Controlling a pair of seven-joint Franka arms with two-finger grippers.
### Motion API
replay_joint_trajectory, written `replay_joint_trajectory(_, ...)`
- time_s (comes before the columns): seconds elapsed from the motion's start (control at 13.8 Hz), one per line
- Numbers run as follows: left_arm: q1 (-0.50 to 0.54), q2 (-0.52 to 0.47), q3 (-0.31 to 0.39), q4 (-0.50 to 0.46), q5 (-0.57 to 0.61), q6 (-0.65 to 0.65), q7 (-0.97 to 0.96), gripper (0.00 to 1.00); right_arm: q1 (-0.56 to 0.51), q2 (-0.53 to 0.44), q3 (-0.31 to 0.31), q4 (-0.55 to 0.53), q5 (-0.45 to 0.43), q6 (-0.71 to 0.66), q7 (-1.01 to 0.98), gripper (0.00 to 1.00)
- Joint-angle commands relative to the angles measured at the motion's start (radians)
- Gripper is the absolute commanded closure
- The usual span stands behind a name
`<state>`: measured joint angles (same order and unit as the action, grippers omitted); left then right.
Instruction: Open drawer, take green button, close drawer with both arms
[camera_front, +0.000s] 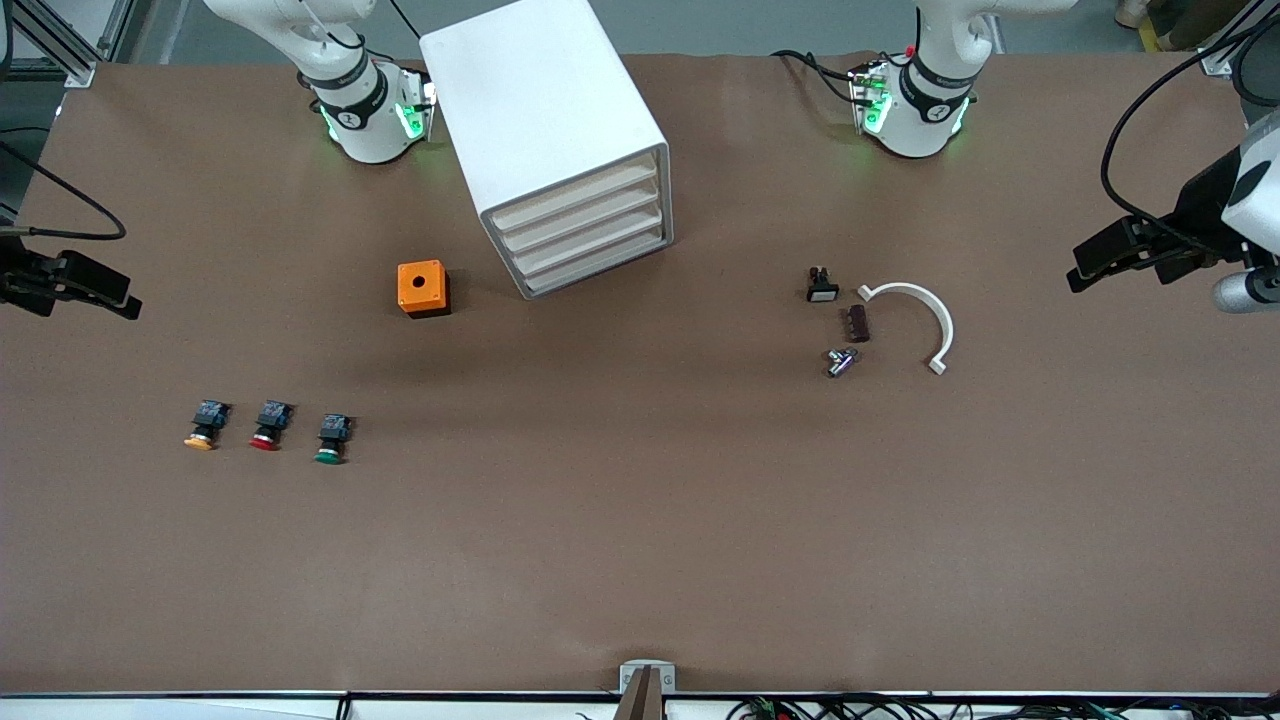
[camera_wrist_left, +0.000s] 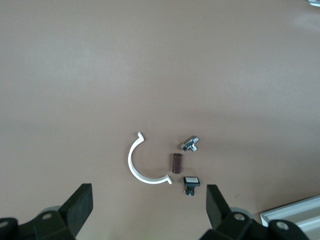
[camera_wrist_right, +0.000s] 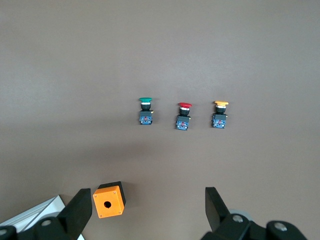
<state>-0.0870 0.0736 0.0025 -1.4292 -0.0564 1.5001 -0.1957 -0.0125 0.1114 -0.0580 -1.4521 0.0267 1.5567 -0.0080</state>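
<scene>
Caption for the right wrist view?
Open right hand above green button, red button, yellow button and orange box.

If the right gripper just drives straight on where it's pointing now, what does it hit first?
Probably bare table: the open right gripper points down between the orange box and the row of buttons, green button included. Depth unclear.

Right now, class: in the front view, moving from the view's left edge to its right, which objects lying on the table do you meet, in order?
Yellow button → red button → green button → orange box → white cabinet → black switch → metal fitting → brown cylinder → white curved clip.
</scene>
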Motion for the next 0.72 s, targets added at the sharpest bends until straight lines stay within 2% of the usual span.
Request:
replay_joint_trajectory(0.0, 0.097, -0.055, -0.123, -0.068, 0.059, 0.006, 0.016, 0.0, -0.018, 0.011, 0.012, 0.029, -0.007, -0.01, -0.01, 0.0)
replay_joint_trajectory(0.07, 0.124, -0.055, -0.156, -0.066, 0.063, 0.006, 0.016, 0.0, -0.018, 0.013, 0.012, 0.029, -0.007, -0.01, -0.01, 0.0)
replay_joint_trajectory(0.36, 0.121, -0.055, -0.157, -0.071, 0.064, 0.002, 0.015, 0.0, -0.018, 0.017, 0.012, 0.029, -0.007, -0.01, -0.01, 0.0)
replay_joint_trajectory(0.65, 0.121, -0.098, -0.157, -0.098, 0.066, -0.005, 0.016, 0.0, -0.018, 0.017, 0.012, 0.029, -0.007, -0.01, -0.01, 0.0)
